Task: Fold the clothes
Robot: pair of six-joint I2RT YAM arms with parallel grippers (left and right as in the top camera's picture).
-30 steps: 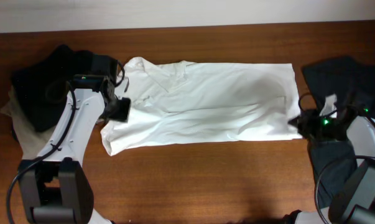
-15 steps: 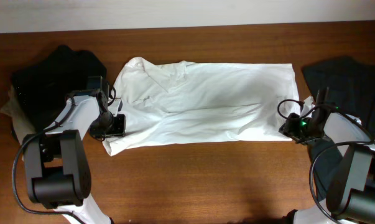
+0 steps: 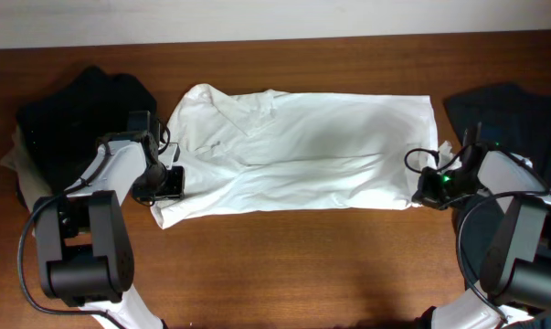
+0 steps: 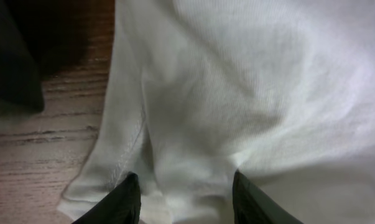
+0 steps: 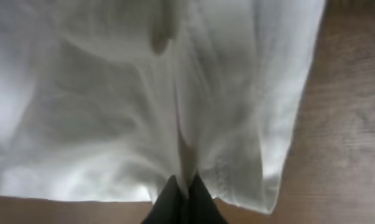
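Observation:
The white shirt point(image 3: 302, 151) lies spread across the middle of the table, collar at the left, folded into a long band. My left gripper point(image 3: 170, 183) sits at its front-left corner; in the left wrist view its fingers point(image 4: 184, 186) stand apart over the white cloth point(image 4: 249, 81), open. My right gripper point(image 3: 428, 190) is at the shirt's front-right corner; in the right wrist view its fingers point(image 5: 184, 190) are pinched on a ridge of the white cloth point(image 5: 131, 93).
A black garment point(image 3: 79, 119) lies heaped on a beige one point(image 3: 24, 192) at the left edge. A dark slate-blue garment point(image 3: 508, 114) lies at the right edge. Bare wood point(image 3: 302, 265) runs along the front.
Over the second both arms came down to the shirt's front corners. In the last half second the right gripper shifted slightly along the hem; the left barely moved.

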